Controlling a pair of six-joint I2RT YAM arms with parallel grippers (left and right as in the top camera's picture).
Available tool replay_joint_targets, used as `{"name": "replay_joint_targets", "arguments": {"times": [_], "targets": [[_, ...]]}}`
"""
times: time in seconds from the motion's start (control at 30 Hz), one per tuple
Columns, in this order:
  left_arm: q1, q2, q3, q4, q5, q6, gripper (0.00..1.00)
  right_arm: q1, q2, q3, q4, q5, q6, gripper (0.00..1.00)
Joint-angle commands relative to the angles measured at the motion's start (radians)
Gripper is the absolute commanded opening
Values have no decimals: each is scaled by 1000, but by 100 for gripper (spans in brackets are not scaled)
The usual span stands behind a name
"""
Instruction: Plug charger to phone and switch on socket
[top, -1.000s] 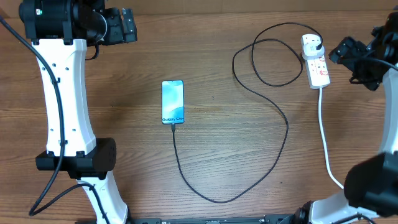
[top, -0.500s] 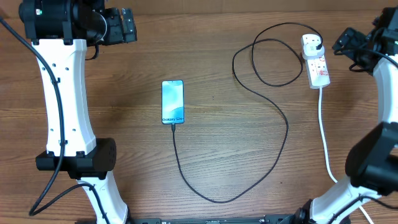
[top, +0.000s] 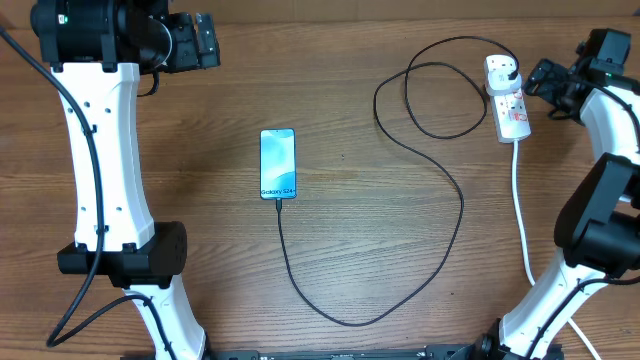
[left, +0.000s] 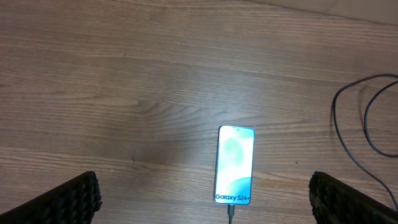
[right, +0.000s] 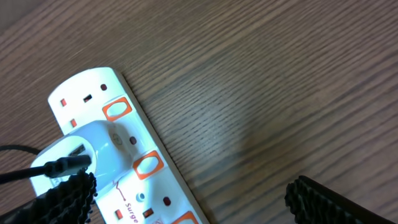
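**Wide-open and empty-handed:** our right gripper (top: 548, 82) hangs just beside the socket (top: 511, 105) at the right edge of the table (top: 380, 250). In the right wrist view its two black fingers frame the white strip. The plug (right: 93, 149) is seated in the strip, with the red-rimmed switches (right: 146, 167) alongside. We cannot tell whether any switch is already pressed.

We judge the switch to be the step in hand, and this is where it can go wrong. With the jaws this wide, one finger must do the pressing. The switches sit close together, so a line slightly off could hit the neighbouring switch or the plug's housing instead.

The strip is small and looks to lie loose on bare wood. A slanted push rather than a straight-down one could skid it, dragging its white cord (top: 520, 210) and the charger (top: 461, 200) along.

That black lead loops near the socket, then curves wide across the table to the bottom edge of the phone (top: 278, 163). The phone lies flat at mid-table with its screen bright blue. The tip meets the phone there, though we cannot see how firmly it is seated, so a tug along the lead might pull it free.

Our left gripper (top: 207, 40) hangs equally wide and empty at the far left, well apart from the phone and in no position to steady anything.
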Motion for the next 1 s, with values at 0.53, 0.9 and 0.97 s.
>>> {"name": "replay_joint_targets", "arguments": {"times": [0.53, 0.9, 0.97], "targets": [[5, -19, 13, -3, -7, -10, 100, -7, 92, 14, 31, 17, -18, 98], [5, -19, 13, -3, -7, -10, 100, -7, 105, 14, 42, 17, -13, 98], [5, -19, 13, -3, -7, -10, 100, -6, 113, 14, 43, 17, -10, 98]]}}
